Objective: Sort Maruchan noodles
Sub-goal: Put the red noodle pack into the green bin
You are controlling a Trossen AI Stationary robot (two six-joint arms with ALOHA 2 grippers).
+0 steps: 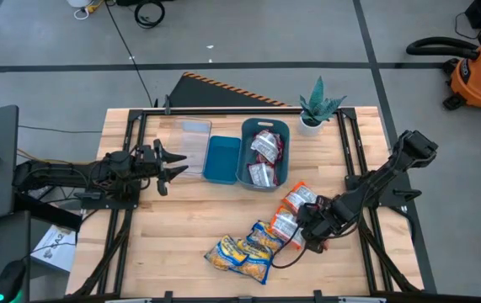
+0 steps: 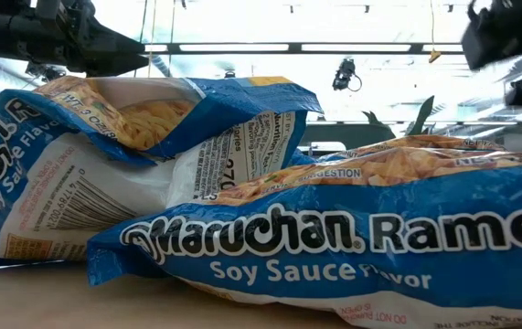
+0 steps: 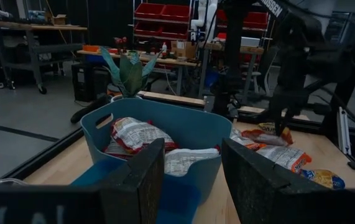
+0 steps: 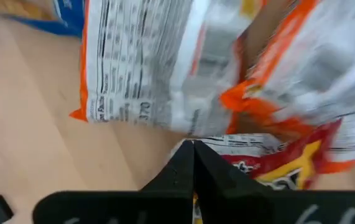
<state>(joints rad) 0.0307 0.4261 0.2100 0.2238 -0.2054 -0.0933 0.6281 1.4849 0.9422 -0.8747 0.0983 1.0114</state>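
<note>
Several Maruchan noodle packets lie flat on the table's near right part. Yellow-and-blue ones (image 1: 242, 252) sit nearest the near edge and fill the low view (image 2: 334, 239). Orange-red ones (image 1: 299, 199) lie just beyond them. Two red-and-white packets (image 1: 265, 147) lie in a teal bin (image 1: 246, 168), also seen in the left wrist view (image 3: 141, 134). My right gripper (image 1: 312, 229) is low at the orange-red packets, shut. My left gripper (image 1: 171, 165) hovers open at the table's left, pointing at the teal bin (image 3: 193, 127). My right gripper (image 4: 193, 146) is shut on the edge of a red-and-yellow packet (image 4: 252, 165), slanting down from the table's right. A yellow sliver shows between the shut fingers. The rest of the packet lies among the orange-red packets (image 4: 308, 68). Whether it is lifted, I cannot tell.
A flat blue bin (image 1: 221, 159) and a clear bin (image 1: 191, 141) stand left of the teal bin. A small potted plant (image 1: 317, 108) stands at the far right corner. Black rails (image 1: 351, 151) run along the table's sides. Bare wood (image 1: 181, 227) lies left of the packets.
</note>
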